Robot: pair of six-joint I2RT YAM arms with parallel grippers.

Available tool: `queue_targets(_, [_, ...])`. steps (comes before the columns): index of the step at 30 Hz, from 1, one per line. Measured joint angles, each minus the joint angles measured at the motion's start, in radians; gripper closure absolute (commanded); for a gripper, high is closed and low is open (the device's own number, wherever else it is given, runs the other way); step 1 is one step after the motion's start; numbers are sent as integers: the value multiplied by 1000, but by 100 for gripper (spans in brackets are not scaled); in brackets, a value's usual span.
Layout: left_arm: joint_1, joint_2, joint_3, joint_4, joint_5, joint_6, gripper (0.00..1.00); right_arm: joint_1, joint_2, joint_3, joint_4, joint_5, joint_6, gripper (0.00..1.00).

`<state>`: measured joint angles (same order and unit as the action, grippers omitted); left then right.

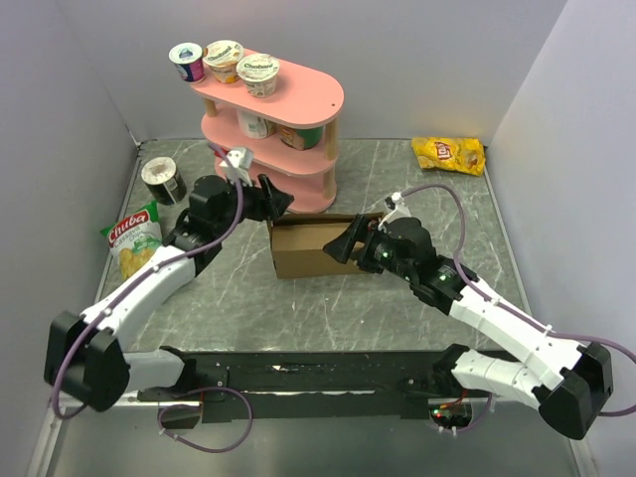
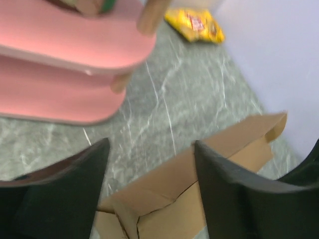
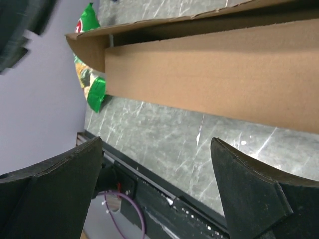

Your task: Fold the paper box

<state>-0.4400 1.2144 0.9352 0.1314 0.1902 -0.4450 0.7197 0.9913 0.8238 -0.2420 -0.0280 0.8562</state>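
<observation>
The paper box point(image 1: 310, 249) is brown cardboard, partly folded, and stands in the middle of the table with its walls up. My left gripper point(image 1: 279, 204) hovers over the box's far left corner. In the left wrist view its jaws stand wide apart above the creased corner flap of the box point(image 2: 167, 196), with nothing clamped between them. My right gripper point(image 1: 348, 242) is at the box's right end, open. The right wrist view shows the long cardboard wall point(image 3: 214, 77) beyond its spread fingertips, and only bare table lies between them.
A pink tiered shelf point(image 1: 289, 104) holding yogurt cups stands just behind the box, close to my left gripper. A dark can point(image 1: 162, 181) and a green chips bag point(image 1: 134, 240) lie at the left, and a yellow chips bag point(image 1: 449, 154) at the far right.
</observation>
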Motion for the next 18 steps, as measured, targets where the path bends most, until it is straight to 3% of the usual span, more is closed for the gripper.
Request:
queue_targets(4, [0, 69, -1, 3, 64, 7, 48, -6, 14, -36, 32, 12, 5, 5])
queue_targets(8, [0, 73, -29, 31, 107, -3, 55, -19, 30, -68, 54, 32, 15, 4])
queue_targets(14, [1, 33, -98, 86, 135, -45, 62, -57, 43, -93, 111, 61, 18, 4])
queue_targets(18, [0, -19, -156, 112, 148, -94, 60, -100, 64, -111, 163, 69, 14, 9])
